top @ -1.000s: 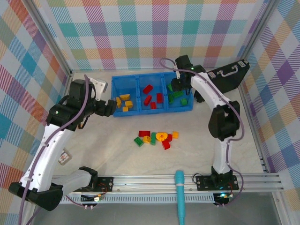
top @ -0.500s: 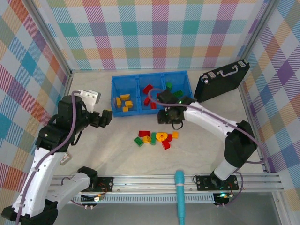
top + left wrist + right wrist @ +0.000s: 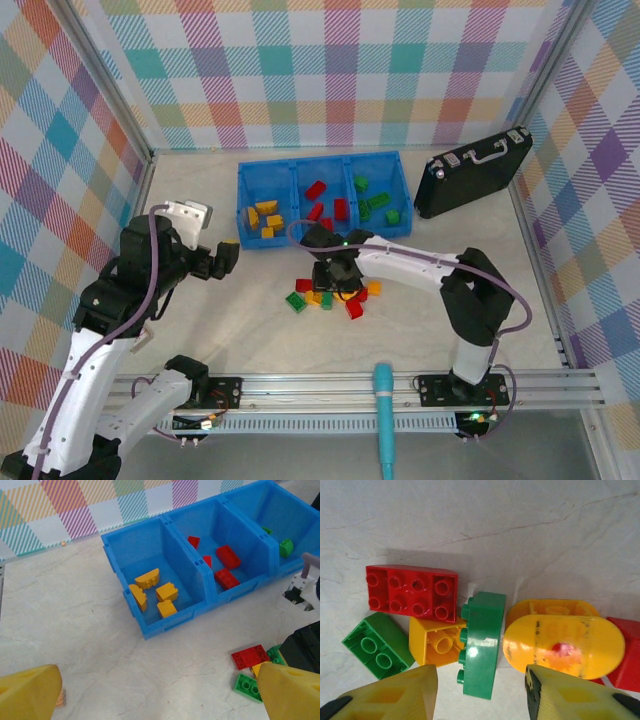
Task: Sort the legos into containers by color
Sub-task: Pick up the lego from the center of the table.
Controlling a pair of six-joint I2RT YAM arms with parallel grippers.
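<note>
1. Over loose legos (image 3: 354,308) at mid-table, right gripper (image 3: 481,692), jaws partly spread, gripping nothing.
2. Straddles green brick (image 3: 481,642) on edge, just ahead at 12 o'clock; long axis 12-to-6, studs facing 9.
3. Leaves left gripper (image 3: 224,257), wide and empty, well apart at 9 o'clock.
4. Green compartment (image 3: 388,185) of blue bin (image 3: 265,185) at 1 o'clock.
</note>
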